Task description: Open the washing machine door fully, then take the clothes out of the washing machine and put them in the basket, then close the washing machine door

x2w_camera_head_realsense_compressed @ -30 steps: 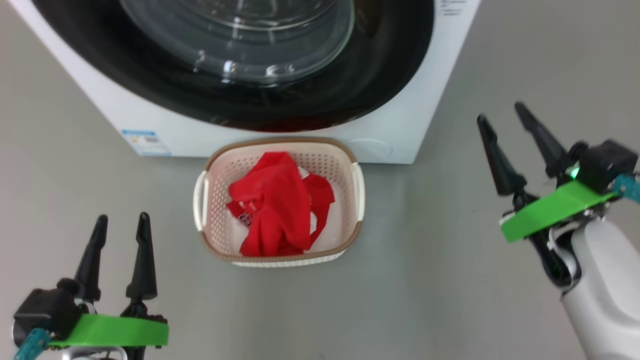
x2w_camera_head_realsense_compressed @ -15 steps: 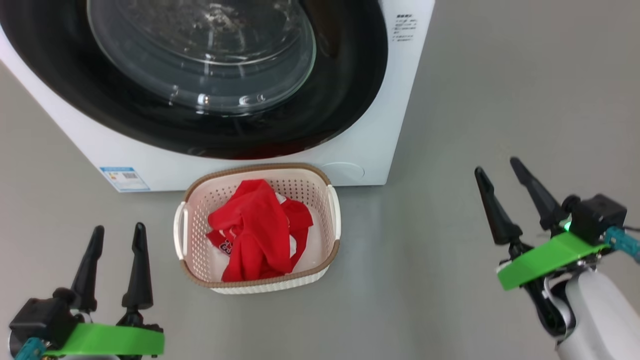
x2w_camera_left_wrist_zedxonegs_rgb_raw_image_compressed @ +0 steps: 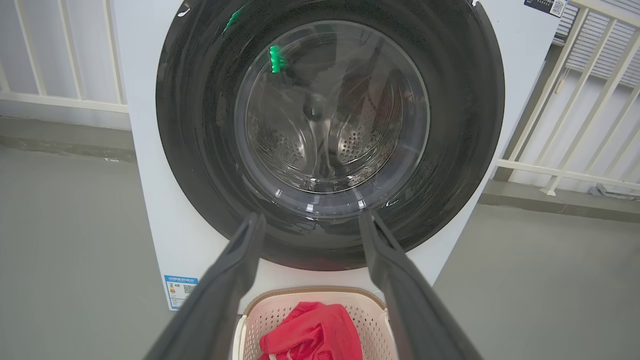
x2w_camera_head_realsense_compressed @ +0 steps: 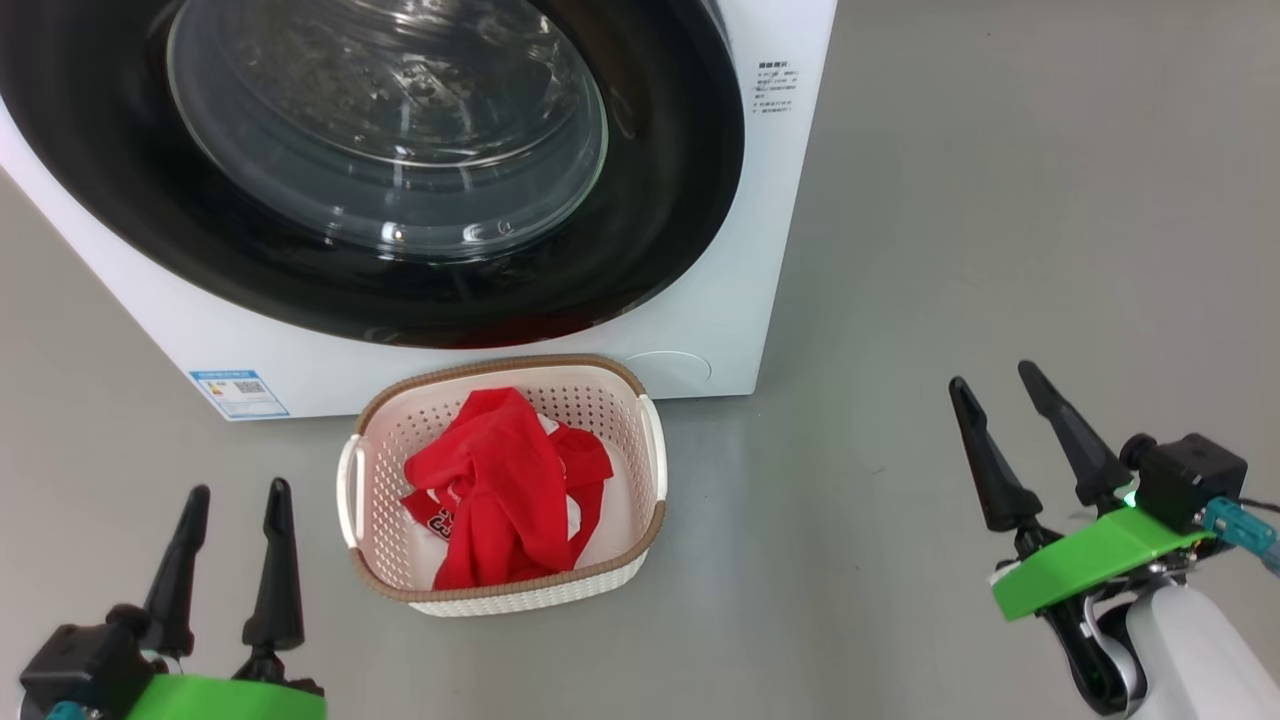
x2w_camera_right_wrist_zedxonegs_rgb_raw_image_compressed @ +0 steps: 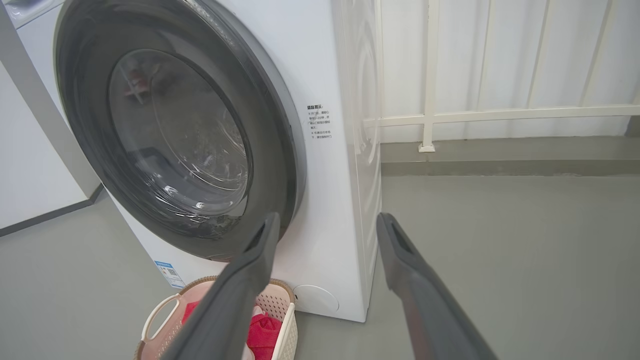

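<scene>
Head view: the washing machine door (x2w_camera_head_realsense_compressed: 390, 150) lies shut against the front of the white washing machine (x2w_camera_head_realsense_compressed: 770, 250), its glossy black rim around the clear bowl window. On the grey floor (x2w_camera_head_realsense_compressed: 1000, 200), just in front of the machine, stands the basket (x2w_camera_head_realsense_compressed: 520, 600), and the red and white clothes (x2w_camera_head_realsense_compressed: 500, 490) lie heaped inside it. The left hand (x2w_camera_head_realsense_compressed: 238, 490) hangs over the floor to the left of the basket, fingers spread wide, holding nothing. The right hand (x2w_camera_head_realsense_compressed: 992, 375) hangs well off to the basket's right, likewise spread and empty. A small blue label (x2w_camera_head_realsense_compressed: 238, 392) sits low on the machine's front, near its left corner.

The left wrist view faces the door straight on. Through the glass it shows the perforated steel drum (x2w_camera_left_wrist_zedxonegs_rgb_raw_image_compressed: 350, 145), which reflections blur in the head view. It also takes in a white railing (x2w_camera_left_wrist_zedxonegs_rgb_raw_image_compressed: 575, 170) behind the machine.

The right wrist view looks from the side and adds the machine's white side panel (x2w_camera_right_wrist_zedxonegs_rgb_raw_image_compressed: 365, 150), with the door lying flush against the front.
</scene>
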Tool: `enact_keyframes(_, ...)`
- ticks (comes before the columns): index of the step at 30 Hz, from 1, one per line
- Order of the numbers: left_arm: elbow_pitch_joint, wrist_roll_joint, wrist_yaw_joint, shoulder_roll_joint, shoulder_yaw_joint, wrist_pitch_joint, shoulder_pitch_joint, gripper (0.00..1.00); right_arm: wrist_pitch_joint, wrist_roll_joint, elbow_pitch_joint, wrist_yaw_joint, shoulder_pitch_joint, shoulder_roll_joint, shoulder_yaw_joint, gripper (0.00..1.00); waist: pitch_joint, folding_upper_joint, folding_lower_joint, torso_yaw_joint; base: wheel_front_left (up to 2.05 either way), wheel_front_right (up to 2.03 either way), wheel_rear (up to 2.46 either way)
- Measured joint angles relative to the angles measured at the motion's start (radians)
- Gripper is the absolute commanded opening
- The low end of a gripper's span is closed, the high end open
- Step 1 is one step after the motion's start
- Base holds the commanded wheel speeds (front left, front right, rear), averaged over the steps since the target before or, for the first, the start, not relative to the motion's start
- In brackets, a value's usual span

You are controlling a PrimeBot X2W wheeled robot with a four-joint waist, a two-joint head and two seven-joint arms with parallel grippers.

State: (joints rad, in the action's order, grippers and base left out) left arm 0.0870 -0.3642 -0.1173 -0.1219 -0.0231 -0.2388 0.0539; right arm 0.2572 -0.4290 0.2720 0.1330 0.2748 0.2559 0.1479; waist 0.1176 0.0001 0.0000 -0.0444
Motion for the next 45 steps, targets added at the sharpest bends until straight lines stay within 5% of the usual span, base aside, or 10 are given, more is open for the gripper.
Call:
enact_keyframes(42,-0.013,-0.018,0.025,-0.021,-0.025,0.002,-0.009,1.00,0.000,0.005,0.000,0.000,-0.013,-0.006,0.000,1.00,-0.008,0.0000,0.0000,0.006,0.00,0.00,0.00)
enact_keyframes(43,-0.003,-0.018,0.025,-0.016,-0.026,0.001,-0.010,0.00,0.000,0.005,0.010,0.000,-0.014,-0.008,0.002,0.00,-0.008,0.0000,0.0000,0.006,0.00,0.00,0.00)
enact_keyframes(45,0.023,-0.018,0.025,-0.001,-0.032,0.001,-0.014,0.00,-0.001,0.005,0.033,0.000,-0.026,-0.020,0.005,0.00,-0.008,0.0000,0.0000,0.006,0.00,0.00,0.00)
